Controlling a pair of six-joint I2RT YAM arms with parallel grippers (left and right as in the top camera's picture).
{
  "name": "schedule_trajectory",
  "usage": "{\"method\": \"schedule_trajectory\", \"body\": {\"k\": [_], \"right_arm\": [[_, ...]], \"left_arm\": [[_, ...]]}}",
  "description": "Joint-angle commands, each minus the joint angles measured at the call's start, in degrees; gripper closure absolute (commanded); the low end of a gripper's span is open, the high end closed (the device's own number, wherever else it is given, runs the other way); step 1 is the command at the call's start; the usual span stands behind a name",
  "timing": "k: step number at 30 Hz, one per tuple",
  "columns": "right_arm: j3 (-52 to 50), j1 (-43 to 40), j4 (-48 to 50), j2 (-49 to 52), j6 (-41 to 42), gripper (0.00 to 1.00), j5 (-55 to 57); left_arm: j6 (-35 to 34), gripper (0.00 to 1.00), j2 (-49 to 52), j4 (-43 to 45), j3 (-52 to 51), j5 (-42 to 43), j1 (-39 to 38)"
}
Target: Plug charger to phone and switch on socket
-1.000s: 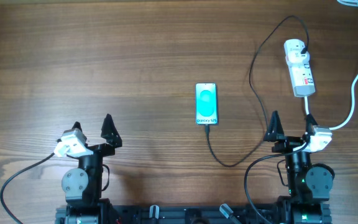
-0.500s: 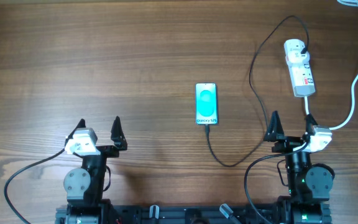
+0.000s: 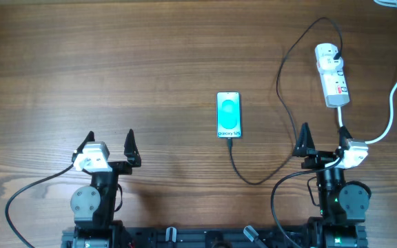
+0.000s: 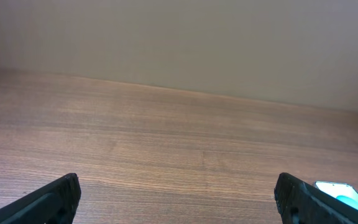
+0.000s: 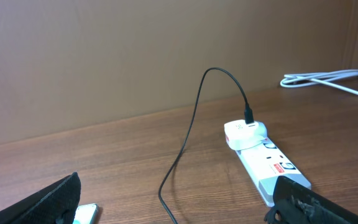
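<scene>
The phone (image 3: pixel 229 115) lies flat mid-table, its cyan screen up; one corner shows in the left wrist view (image 4: pixel 347 188) and one in the right wrist view (image 5: pixel 86 213). The black charger cable (image 3: pixel 280 76) runs from a white adapter on the socket (image 3: pixel 331 76), loops toward me, and its plug end (image 3: pixel 230 140) meets the phone's near edge. The socket (image 5: pixel 269 163) lies at the far right. My left gripper (image 3: pixel 109 136) stands open at the near left, with only bare wood between its fingers (image 4: pixel 61 198). My right gripper (image 3: pixel 322 131) stands open just short of the socket.
The socket's white cord (image 3: pixel 393 103) curves from its near end, past my right gripper, up the right edge. More white cable (image 5: pixel 319 78) lies at the far right corner. Black arm leads trail along the near edge.
My left gripper swung from pointing slightly left to pointing straight ahead and shifted a little right, then held still. The right arm, phone, cable and socket have not moved.
</scene>
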Motion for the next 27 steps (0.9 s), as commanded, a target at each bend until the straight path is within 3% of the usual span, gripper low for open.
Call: {"method": "schedule_trajectory", "body": {"k": [1,8,17,27], "right_arm": [[-0.07,-0.33,0.13,-0.79,0.35,0.0,0.55],[-0.07,-0.33,0.26,-0.85,0.33,0.0,0.55],[-0.11,-0.33,0.11,-0.85,-8.55,0.0,-1.2],[-0.11,-0.33,0.11,-0.85,-7.61,0.0,-1.42]], "left_arm": [[1.31,0.0,-0.35,-0.07,-0.35,1.09,-0.15],[1.31,0.0,-0.35,-0.07,-0.35,1.09,-0.15],[1.31,0.0,-0.35,-0.07,-0.35,1.09,-0.15],[1.31,0.0,-0.35,-0.07,-0.35,1.07,-0.15]]}}
